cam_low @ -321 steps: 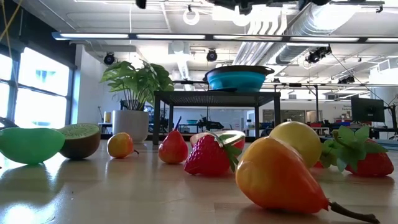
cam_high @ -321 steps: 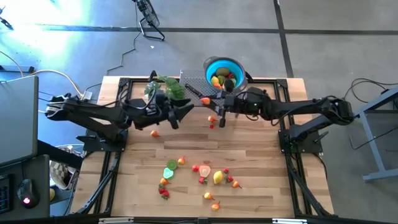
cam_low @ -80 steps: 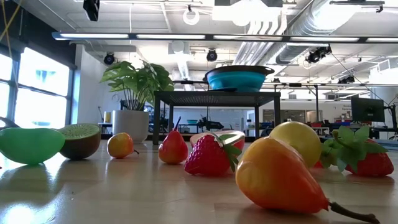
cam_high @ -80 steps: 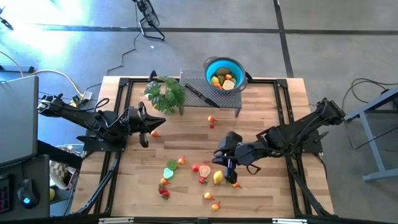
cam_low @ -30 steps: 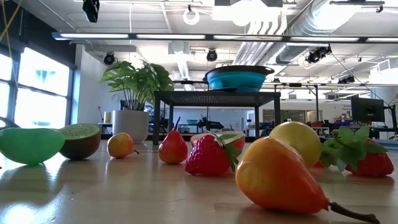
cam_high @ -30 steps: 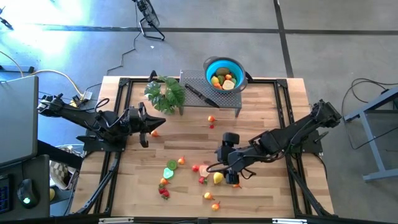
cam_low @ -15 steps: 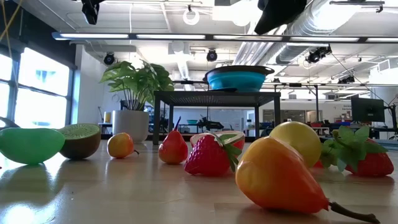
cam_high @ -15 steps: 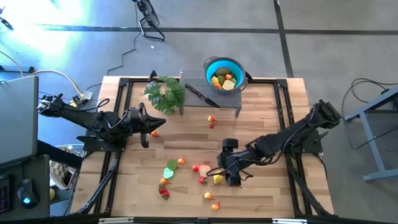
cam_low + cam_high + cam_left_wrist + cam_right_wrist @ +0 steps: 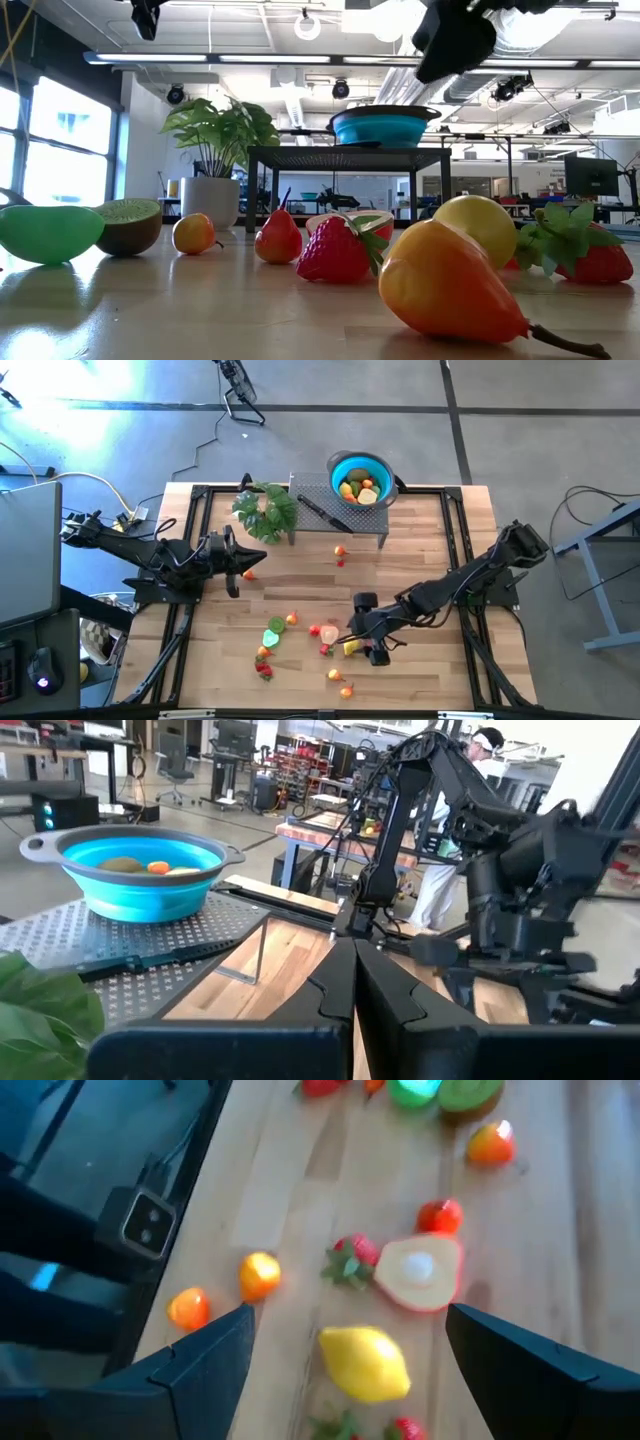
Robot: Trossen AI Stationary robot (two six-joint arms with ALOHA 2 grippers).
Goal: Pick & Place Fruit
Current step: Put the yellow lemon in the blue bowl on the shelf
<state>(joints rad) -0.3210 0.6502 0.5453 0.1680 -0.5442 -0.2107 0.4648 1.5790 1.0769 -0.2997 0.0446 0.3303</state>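
Note:
Several small toy fruits lie on the wooden table's near middle: a yellow lemon [image 9: 349, 649] [image 9: 365, 1363], a cut pear half [image 9: 418, 1270], strawberries [image 9: 347, 1261], a green lime [image 9: 272, 637] and a kiwi [image 9: 130, 225]. My right gripper [image 9: 358, 637] [image 9: 350, 1320] hangs open well above the lemon, slanting down and touching nothing. My left gripper [image 9: 240, 556] [image 9: 352, 982] waits shut and level at the table's left. The blue bowl [image 9: 360, 478] with several fruits in it rests on a perforated metal stand [image 9: 315, 495] at the far edge.
A leafy potted plant [image 9: 267, 508] stands left of the metal stand, on which a black-handled knife [image 9: 322, 512] lies. Two small fruits [image 9: 341, 554] lie in front of the stand. Bare wood stretches along the table's right side. A person shows in the room beyond the table [image 9: 440, 870].
My right gripper has come down toward the lemon and tipped further downward, opening wider. The fruits on the table have not moved, but the one my right gripper held by the stand is gone from there.

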